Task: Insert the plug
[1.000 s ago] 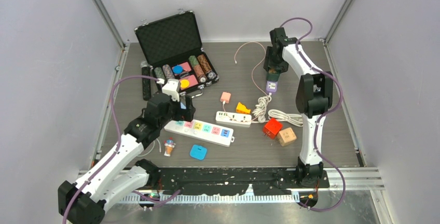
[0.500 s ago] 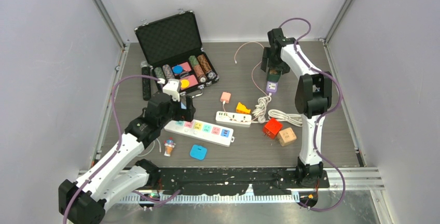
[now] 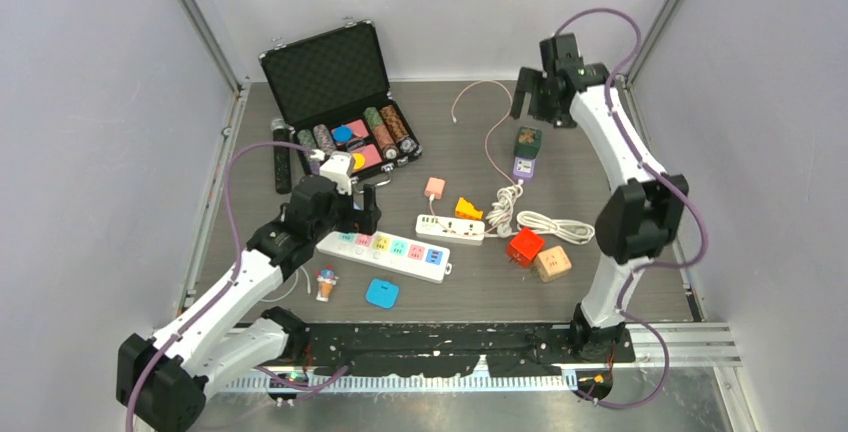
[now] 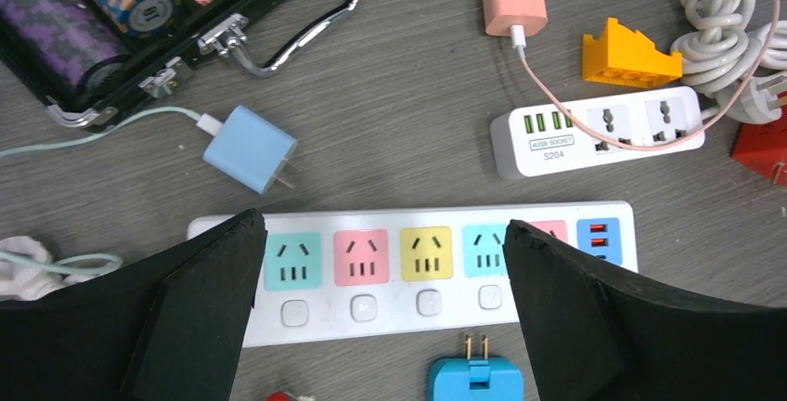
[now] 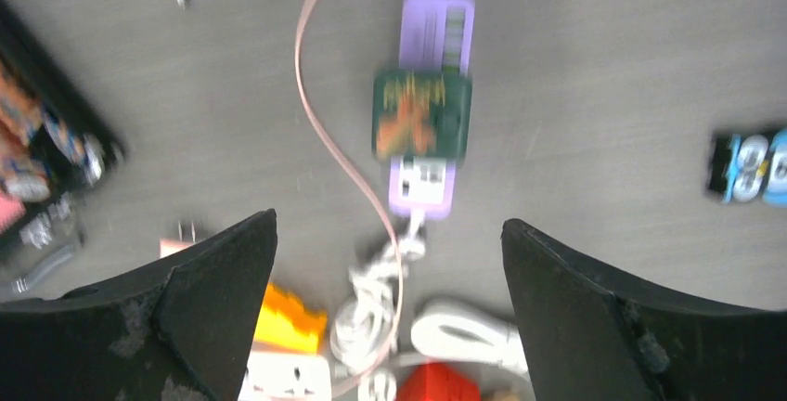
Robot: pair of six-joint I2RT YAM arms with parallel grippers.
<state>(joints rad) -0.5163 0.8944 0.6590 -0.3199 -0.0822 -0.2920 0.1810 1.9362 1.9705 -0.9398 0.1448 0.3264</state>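
Your right pincer (image 5: 388,223) hangs wide open, holding nothing, above the green plug (image 5: 422,125), which sits on the purple socket strip (image 5: 436,25) on the tabletop (image 5: 594,95). Your left pincer (image 4: 382,223), also wide open and empty, hovers over the white power strip (image 4: 418,303), near the light-blue charger (image 4: 249,148).

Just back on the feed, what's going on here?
Both grippers are open and hold nothing. The right gripper hangs above the green plug, which sits on the purple strip. The left gripper hovers over the long white strip with coloured sockets; the light blue charger lies unplugged beside it.
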